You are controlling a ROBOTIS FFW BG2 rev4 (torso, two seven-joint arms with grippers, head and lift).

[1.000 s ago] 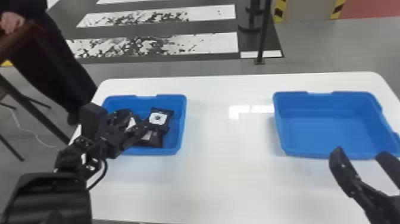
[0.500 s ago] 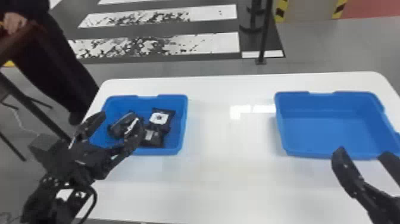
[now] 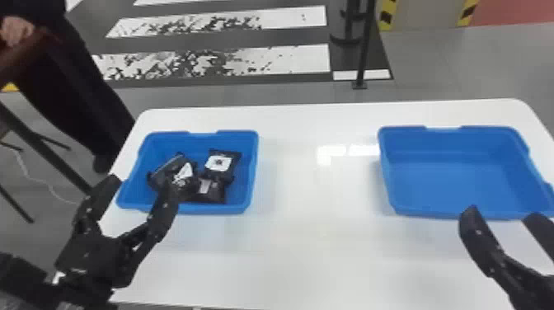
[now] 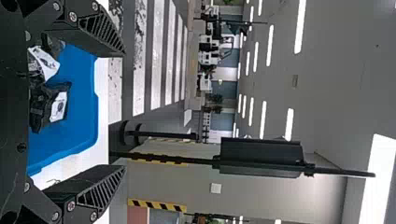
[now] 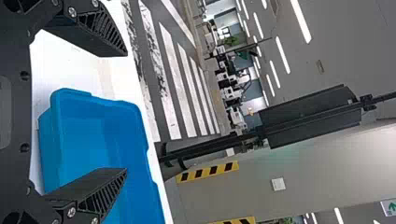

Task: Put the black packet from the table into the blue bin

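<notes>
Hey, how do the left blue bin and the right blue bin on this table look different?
The left bin holds black packets with white labels, while the right bin shows a bare floor. In the head view, the left bin looks narrower than the right bin. Both are open-topped and upright on the white table.

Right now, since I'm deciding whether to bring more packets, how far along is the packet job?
It looks nearly done: black packets lie inside the left blue bin. Nothing is in hand: the left end effector is open, and so is the right end effector. Probably only drawing the left arm away is left. I can't tell which packet was the target.
</notes>
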